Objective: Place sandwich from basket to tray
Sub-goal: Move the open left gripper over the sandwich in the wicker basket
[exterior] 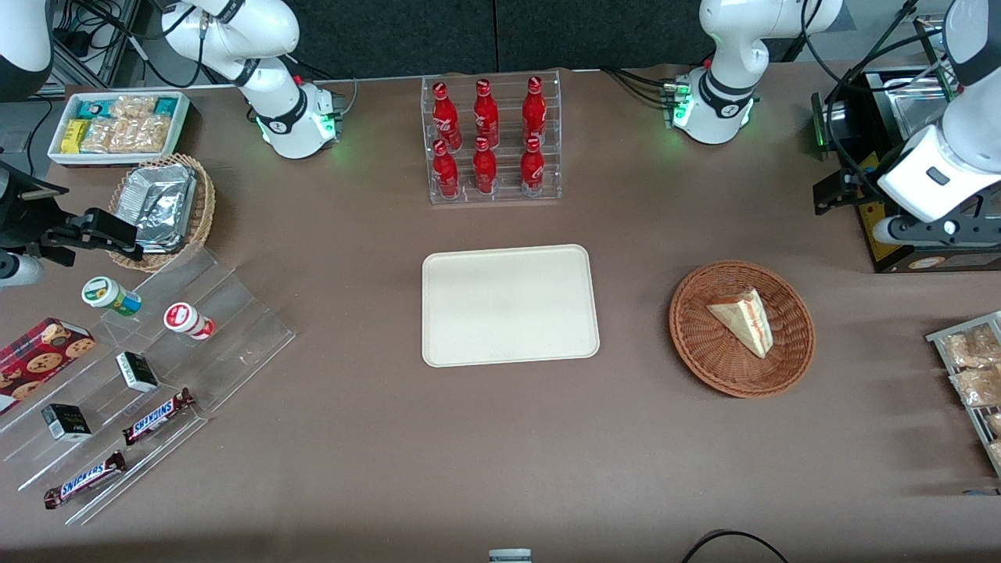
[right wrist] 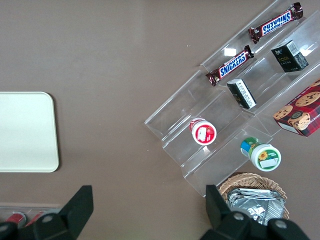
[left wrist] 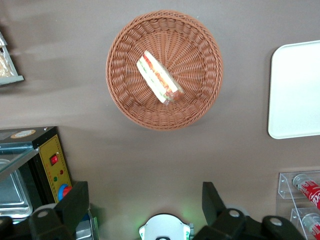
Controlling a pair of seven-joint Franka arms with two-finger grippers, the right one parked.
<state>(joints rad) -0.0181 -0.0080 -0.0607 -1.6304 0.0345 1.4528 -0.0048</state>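
The sandwich point(exterior: 743, 319) point(left wrist: 159, 77), a pale bread wedge with red and green filling along its cut edge, lies in the reddish-brown wicker basket point(exterior: 696, 344) point(left wrist: 125, 100). The cream tray point(exterior: 508, 305) point(left wrist: 295, 90) point(right wrist: 25, 132) sits flat beside the basket, toward the parked arm's end, with nothing on it. My left gripper point(exterior: 835, 194) point(left wrist: 144, 202) hangs high above the table, farther from the front camera than the basket and toward the working arm's end. It is open, its fingers point(left wrist: 75, 205) wide apart with nothing between them.
A black appliance with a yellow panel point(exterior: 884, 234) point(left wrist: 52, 165) stands close under the gripper. A clear rack of red bottles point(exterior: 491, 141) stands farther back than the tray. A wire rack of snack packets point(exterior: 970, 367) sits at the working arm's table edge. Stepped acrylic shelves point(exterior: 156, 367) hold snacks.
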